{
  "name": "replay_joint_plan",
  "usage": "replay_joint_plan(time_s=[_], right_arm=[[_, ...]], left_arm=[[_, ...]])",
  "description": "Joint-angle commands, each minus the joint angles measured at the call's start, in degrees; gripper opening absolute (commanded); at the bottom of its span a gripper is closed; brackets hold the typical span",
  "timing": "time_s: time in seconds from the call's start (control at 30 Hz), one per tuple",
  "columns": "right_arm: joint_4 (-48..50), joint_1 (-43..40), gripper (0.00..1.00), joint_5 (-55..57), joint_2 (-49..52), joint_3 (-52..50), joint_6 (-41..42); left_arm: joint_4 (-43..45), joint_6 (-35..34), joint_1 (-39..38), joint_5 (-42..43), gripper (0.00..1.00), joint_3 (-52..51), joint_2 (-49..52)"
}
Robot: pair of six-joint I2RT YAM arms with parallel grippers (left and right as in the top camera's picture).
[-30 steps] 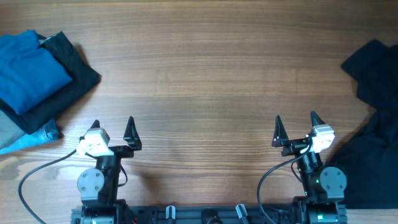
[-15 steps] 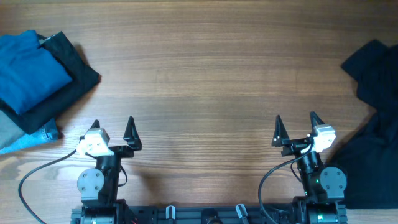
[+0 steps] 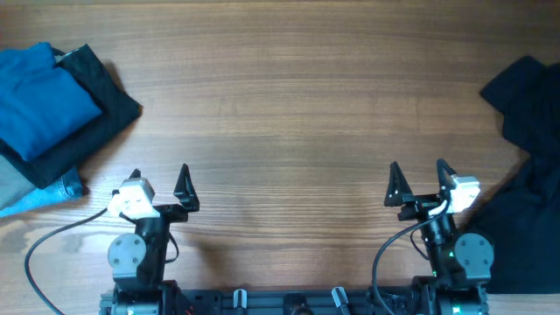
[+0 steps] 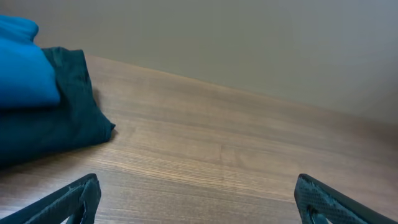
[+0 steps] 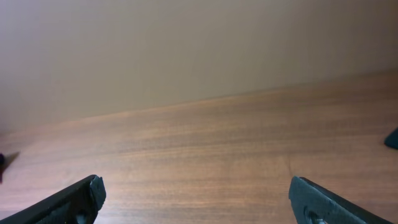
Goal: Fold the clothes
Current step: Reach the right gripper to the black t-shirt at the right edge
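From overhead, the clothes (image 3: pixel 528 188) lie as one loose black heap on the 3 o'clock edge of the desk (image 3: pixel 280 105). Measured from my right gripper (image 3: pixel 416 170), the fabric runs from about 2 o'clock down to 5 o'clock. It is near the gripper but apart from it, with bare wood between them. The lower part of the heap reaches in just beside the right arm's base and runs off the picture at the edge.

The right gripper is spread wide, with its two fingers well apart and nothing between them. It touches no cloth. In the right wrist view I see only wood ahead, and at 3 o'clock a small dark sliver (image 5: pixel 392 138) that I cannot identify.

My left gripper (image 3: pixel 158 174) is likewise spread wide and carries nothing. It sits far across the desk from the clothes, which lie off at its 3 o'clock.

By count there are two grippers and one loose black garment. At the desk's 9 to 10 o'clock is a stack of three: one folded blue garment (image 3: pixel 39 101) lies on one folded black cloth (image 3: pixel 103 118), and one pale grey-blue piece (image 3: pixel 22 199) shows from underneath. The left wrist view shows the blue garment (image 4: pixel 22 71) lying on the dark cloth (image 4: pixel 71 121), at that gripper's 10 o'clock and well apart from it.
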Motion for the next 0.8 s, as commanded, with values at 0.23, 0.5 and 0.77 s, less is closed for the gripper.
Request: replay_joint_plan(time_s=[0.23,0.5,0.77], right_arm=[[-4.2,0.2,1.0,-0.9,17.6,14.9,-2.0],[-16.8,0.2,1.0,-0.9,40.4,34.3,-8.6],[-32.6,-0.3,1.0,1.1,64.7,55.7,-13.1]], left_arm=[[-6.1,0.7,-0.3,-0.1,1.0,16.0,21.0],[-19.4,0.7,-0.3,-0.1,1.0,32.3,36.8],[-31.0,0.7,-0.3,1.4,1.0,44.6,44.6]])
